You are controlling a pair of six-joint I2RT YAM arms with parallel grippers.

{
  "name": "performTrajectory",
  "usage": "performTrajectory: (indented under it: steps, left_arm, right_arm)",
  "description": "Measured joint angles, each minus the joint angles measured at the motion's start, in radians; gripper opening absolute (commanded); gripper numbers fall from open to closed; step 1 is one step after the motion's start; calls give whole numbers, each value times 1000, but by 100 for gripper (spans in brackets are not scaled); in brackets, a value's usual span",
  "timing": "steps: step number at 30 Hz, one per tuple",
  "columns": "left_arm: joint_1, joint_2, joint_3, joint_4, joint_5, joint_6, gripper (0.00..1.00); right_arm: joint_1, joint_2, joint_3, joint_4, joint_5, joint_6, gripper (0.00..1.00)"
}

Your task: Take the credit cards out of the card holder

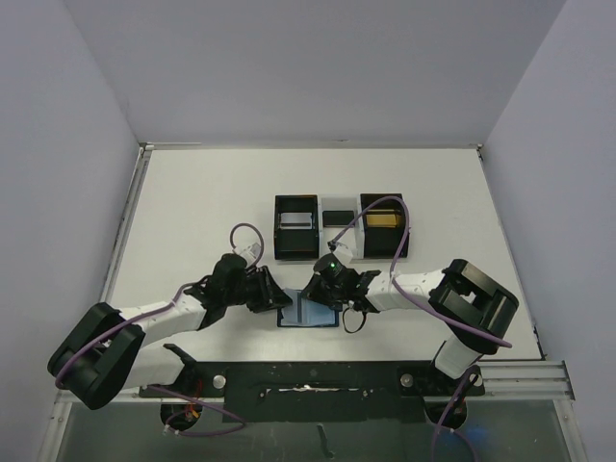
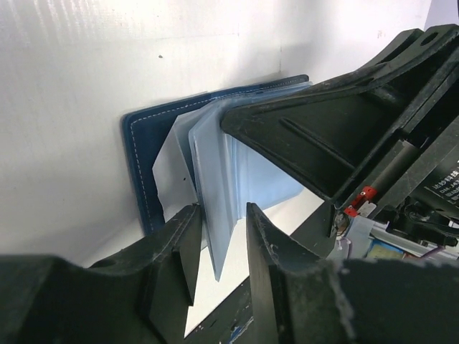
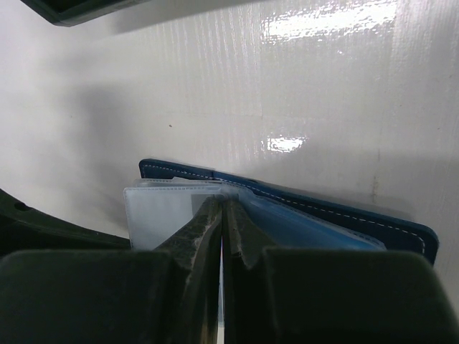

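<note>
Card holder [image 3: 323, 212] under right gripper [image 3: 221, 206] (closed)

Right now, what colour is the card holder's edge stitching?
White, against the dark blue card holder; right wrist view shows it best.

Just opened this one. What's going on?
Both arms work on the blue wallet, lying open near the front edge. The right hand is shut with its tips on the clear sleeves, pinching or pressing, hard to tell. The left hand is open around one sleeve's edge. Neither holds a card; a silver card and a gold card lie in the black boxes behind.
</note>
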Motion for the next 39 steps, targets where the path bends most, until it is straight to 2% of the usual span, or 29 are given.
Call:
performTrajectory:
  steps: [9,12,17,24,31,39]
  left_arm:
    - [-3,-1,26,-73,-5,34,25]
    - [-4,-14,26,-82,-7,35,31]
    - [-8,-37,47,-124,-19,38,31]
    - [-10,-37,52,-149,-21,49,15]
    - [-16,-37,64,-153,3,56,10]
    - [-19,-5,74,-122,48,46,11]
  right_arm:
    - [0,1,1,-2,-1,4,2]
    - [0,1,2,-4,-1,5,4]
    - [0,1,2,-4,-2,9,6]
    - [0,0,2,-4,-3,11,8]
    - [0,-4,2,-12,-3,22,11]
    - [0,-11,3,-24,-9,22,17]
